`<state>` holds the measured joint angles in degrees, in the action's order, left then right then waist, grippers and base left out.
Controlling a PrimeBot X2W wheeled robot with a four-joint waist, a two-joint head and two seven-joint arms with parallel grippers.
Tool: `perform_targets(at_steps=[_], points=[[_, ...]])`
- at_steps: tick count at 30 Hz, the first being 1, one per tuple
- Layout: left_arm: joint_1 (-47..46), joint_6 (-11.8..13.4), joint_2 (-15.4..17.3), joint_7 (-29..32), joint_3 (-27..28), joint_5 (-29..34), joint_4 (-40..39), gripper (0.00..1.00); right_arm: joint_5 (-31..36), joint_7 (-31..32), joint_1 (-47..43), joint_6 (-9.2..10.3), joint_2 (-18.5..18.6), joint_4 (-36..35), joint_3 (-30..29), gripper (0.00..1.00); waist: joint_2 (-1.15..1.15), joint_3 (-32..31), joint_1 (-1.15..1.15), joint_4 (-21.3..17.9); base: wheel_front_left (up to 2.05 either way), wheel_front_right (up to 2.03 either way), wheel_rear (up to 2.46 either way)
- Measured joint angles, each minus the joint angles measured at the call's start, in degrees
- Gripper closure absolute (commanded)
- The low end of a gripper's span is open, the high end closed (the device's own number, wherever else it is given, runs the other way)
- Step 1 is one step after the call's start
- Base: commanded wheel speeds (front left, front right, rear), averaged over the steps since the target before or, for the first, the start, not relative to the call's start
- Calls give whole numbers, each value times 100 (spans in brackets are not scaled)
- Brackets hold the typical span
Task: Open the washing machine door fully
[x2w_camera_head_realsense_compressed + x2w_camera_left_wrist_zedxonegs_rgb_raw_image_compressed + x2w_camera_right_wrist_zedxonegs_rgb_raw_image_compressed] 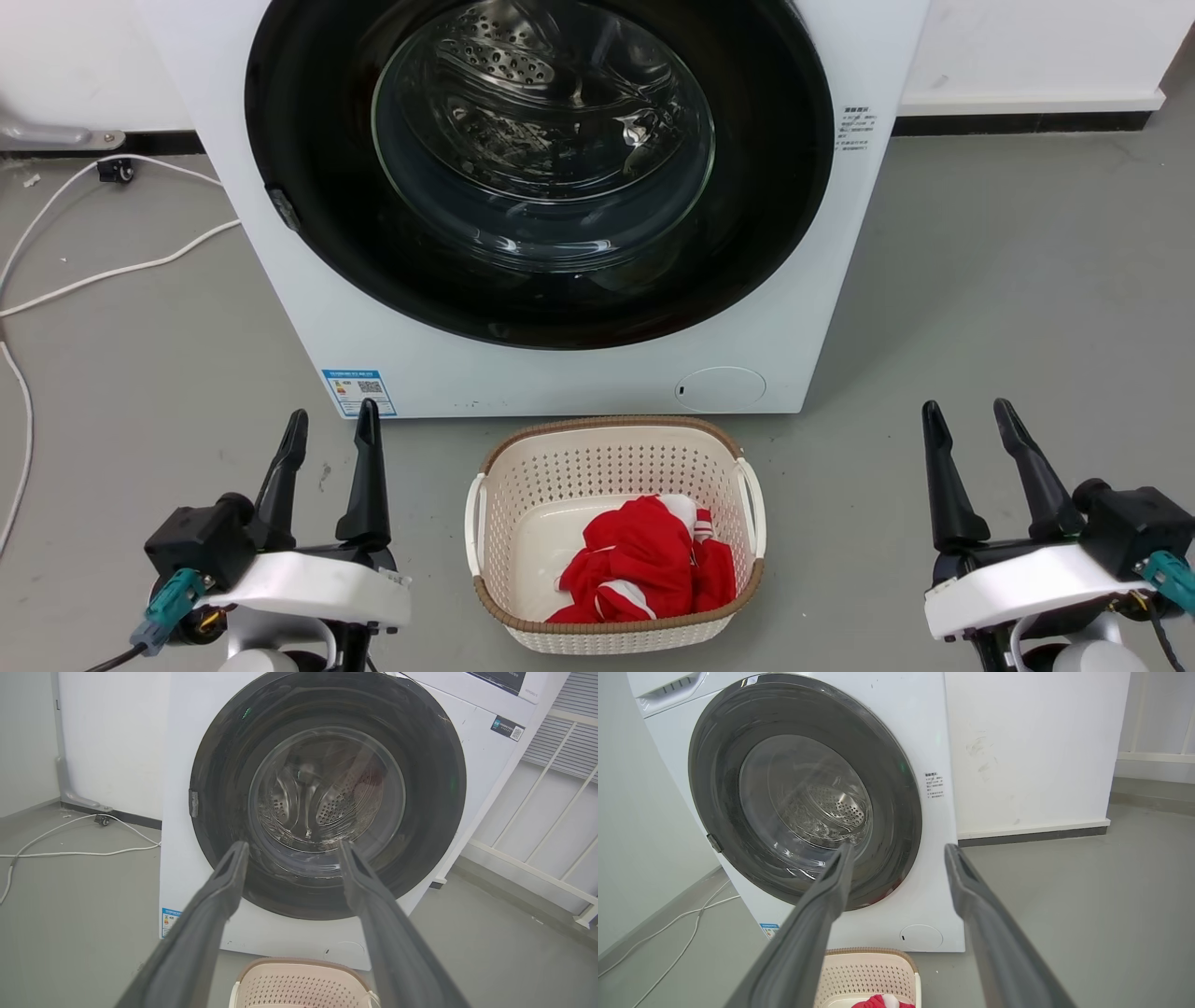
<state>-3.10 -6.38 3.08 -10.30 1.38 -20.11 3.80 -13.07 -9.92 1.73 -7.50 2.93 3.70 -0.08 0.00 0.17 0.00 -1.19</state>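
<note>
Here's the washing machine (373, 364), a white boxy front, smooth and glossy, standing on the grey floor (1008, 280) against a white wall. Its door (540, 159) sits shut flat against that front: a wide, shiny, round black ring with a bulging clear glass bowl in the middle. Through the glass you catch the steel drum and its rows of small holes, though reflections smear much of it. There's a small grey catch (283, 209) on the door's left rim. The head view cuts off the machine's top. Down low are a blue label (359, 392), print too small to read, and a round cap (720, 388). Just before the machine sits a cream plastic basket (611, 457), perforated all over with a brown rim, red and white cloth (644, 560) crumpled inside. A white cable (121, 271) trails over the floor at left. The left gripper (333, 413) and right gripper (966, 408) hang well short of the door, either side of the basket, jaws spread wide with nothing between them.
</note>
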Motion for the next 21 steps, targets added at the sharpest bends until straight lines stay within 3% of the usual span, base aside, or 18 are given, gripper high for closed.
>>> perform_targets(at_steps=[21], points=[[27, 144, 76, -268, -134, 1113, 45, 0, 1079, -124, -64, 0, 0, -76, 48, 0, 0, 8, 0, -8, 0, 0, 0]])
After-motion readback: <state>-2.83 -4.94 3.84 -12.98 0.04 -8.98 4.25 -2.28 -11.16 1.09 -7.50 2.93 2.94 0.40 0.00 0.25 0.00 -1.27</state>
